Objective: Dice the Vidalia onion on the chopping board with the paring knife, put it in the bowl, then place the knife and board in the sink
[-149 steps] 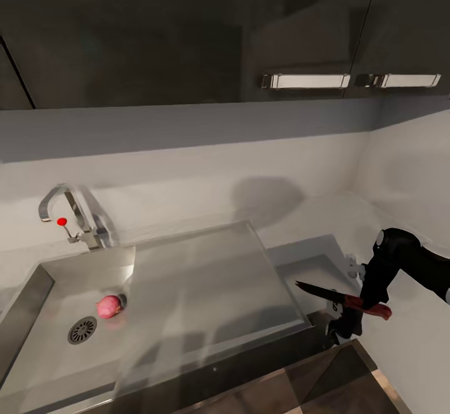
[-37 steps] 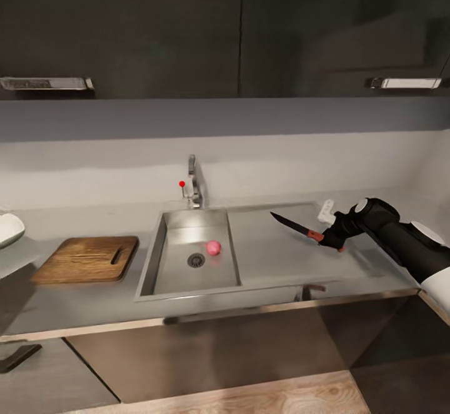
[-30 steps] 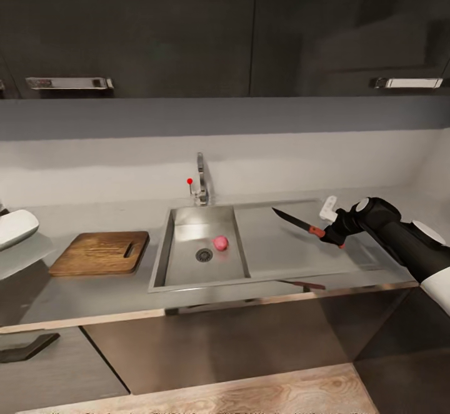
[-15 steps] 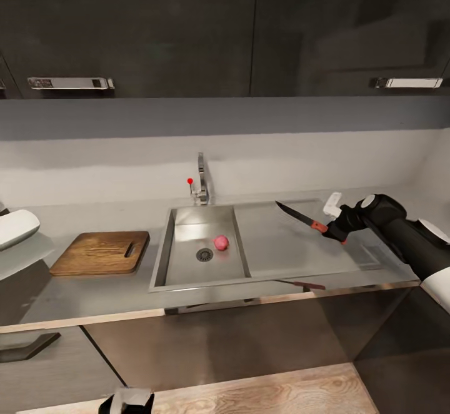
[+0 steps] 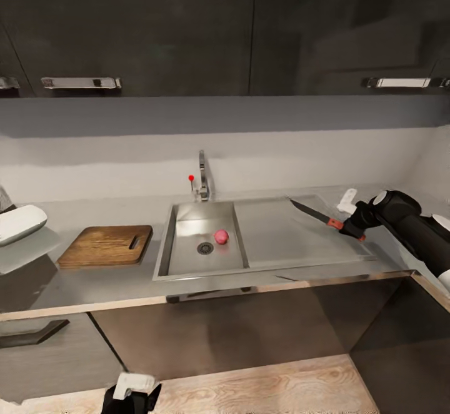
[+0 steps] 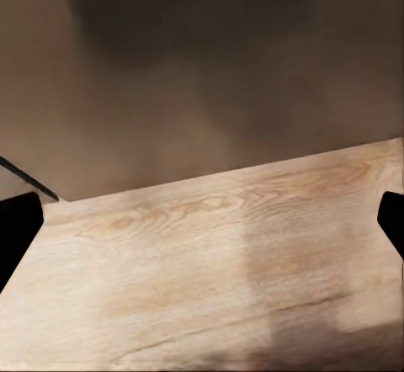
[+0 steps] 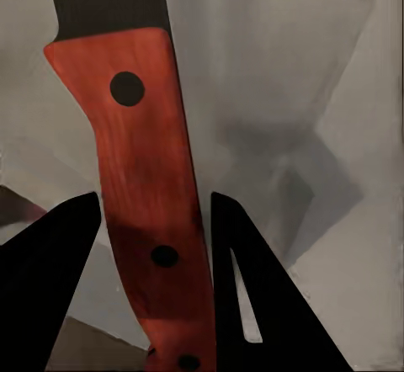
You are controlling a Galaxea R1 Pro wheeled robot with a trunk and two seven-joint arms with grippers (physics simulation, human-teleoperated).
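Nearest, low before the cabinets, the left hand (image 5: 132,391) has risen into sight above the wood floor (image 6: 210,263), fingers spread wide and empty, a likely prelude to reaching for the onion. On the counter (image 5: 94,276), the chopping board (image 5: 106,246) lies left of the sink (image 5: 164,248); the Vidalia onion (image 5: 221,236) rests beside the drain. Over the drainboard's far right, the right hand (image 5: 354,226) has lifted slightly, clamping the paring knife (image 5: 315,214) by its handle, long axis slanting, tip toward the back wall and tap. The bowl (image 5: 20,223) sits at the far left edge.
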